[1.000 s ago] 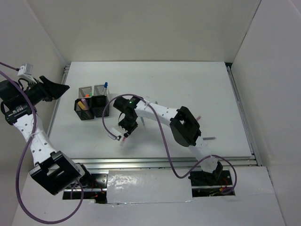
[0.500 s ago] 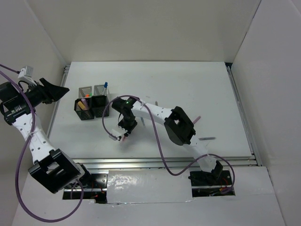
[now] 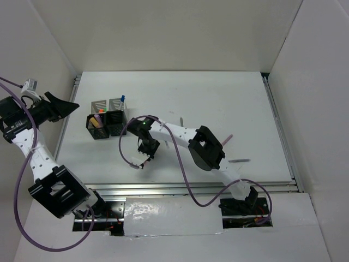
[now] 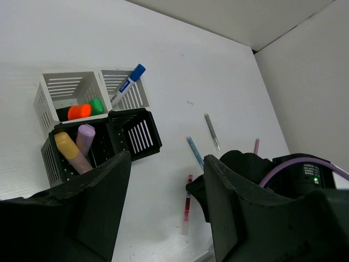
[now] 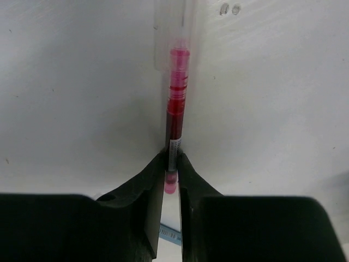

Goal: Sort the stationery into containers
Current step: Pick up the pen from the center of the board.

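My right gripper (image 3: 144, 154) is shut on a thin red pen (image 5: 175, 117), gripping it near its back end low over the table; the pen also shows in the left wrist view (image 4: 187, 203). Four mesh cups (image 3: 107, 122) stand clustered at the left. One grey cup (image 4: 61, 94) holds orange and green highlighters, the other grey cup (image 4: 126, 88) a white blue-capped pen (image 4: 126, 85). One black cup (image 4: 65, 158) holds yellow and purple highlighters. A blue pen (image 4: 193, 153), a grey pen (image 4: 211, 131) and a pink pen (image 4: 256, 146) lie on the table. My left gripper (image 3: 66, 105) is open and empty, high at the left.
Another grey pen (image 3: 240, 160) lies at the right of the table, near the pink pen (image 3: 228, 138). The second black cup (image 4: 134, 134) looks empty. White walls close in the table on three sides. A metal rail (image 3: 180, 188) runs along the near edge.
My right gripper has come down slightly and closed on the red pen, and its elbow has swung left. The left arm has moved a little left.
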You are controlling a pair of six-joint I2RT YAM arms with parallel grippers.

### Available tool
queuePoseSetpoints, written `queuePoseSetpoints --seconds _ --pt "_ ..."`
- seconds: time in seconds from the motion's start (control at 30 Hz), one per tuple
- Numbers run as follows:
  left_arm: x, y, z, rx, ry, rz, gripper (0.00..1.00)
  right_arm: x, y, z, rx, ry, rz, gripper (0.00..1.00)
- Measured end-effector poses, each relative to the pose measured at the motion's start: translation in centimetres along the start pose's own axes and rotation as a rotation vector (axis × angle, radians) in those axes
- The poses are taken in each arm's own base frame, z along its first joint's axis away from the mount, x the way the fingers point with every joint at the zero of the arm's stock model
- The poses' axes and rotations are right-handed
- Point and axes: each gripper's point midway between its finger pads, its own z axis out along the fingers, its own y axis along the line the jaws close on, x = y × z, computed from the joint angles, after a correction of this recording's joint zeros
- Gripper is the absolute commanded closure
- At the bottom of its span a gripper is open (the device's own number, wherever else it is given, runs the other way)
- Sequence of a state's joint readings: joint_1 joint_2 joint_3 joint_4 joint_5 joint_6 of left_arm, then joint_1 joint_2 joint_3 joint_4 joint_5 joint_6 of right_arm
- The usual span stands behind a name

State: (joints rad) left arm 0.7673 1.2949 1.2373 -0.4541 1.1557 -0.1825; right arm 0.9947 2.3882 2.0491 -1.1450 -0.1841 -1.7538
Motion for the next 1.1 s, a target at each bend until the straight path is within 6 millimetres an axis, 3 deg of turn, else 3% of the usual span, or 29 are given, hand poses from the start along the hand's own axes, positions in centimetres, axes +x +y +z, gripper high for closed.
queuePoseSetpoints --seconds 0.27,0.47,0.57,0.7,0.83,0.97,1.1 --pt "-0.2 -1.0 -0.7 0.011 -0.043 0.053 0.33 -0.1 0.2 0.1 -0.005 0.04 0.025 1.0" --pt "-1.4 -3.4 -1.5 0.023 -0.115 0.177 0.32 -1.3 0.9 -0.2 0.017 -0.033 0.233 1.0" --pt "-2.3 -3.7 -1.5 0.037 -0.136 0.187 0.33 -2.3 0.9 -1.5 0.048 -0.097 0.352 1.0" --pt "-2.9 -4.0 -1.2 0.092 -0.152 0.154 0.35 -2.4 -0.1 -6.8 0.172 -0.247 0.588 1.0" --pt "-0.2 -5.3 -0.9 0.145 -0.132 0.157 0.34 0.3 -0.6 -15.1 0.379 -0.442 0.891 1.0" --pt "3.3 -11.2 0.5 0.309 -0.049 0.243 0.34 3.3 0.2 -23.0 0.573 -0.616 1.142 1.0" --pt "6.4 -16.8 2.1 0.477 0.019 0.289 0.34 2.5 0.0 -27.3 0.642 -0.787 1.271 1.0"
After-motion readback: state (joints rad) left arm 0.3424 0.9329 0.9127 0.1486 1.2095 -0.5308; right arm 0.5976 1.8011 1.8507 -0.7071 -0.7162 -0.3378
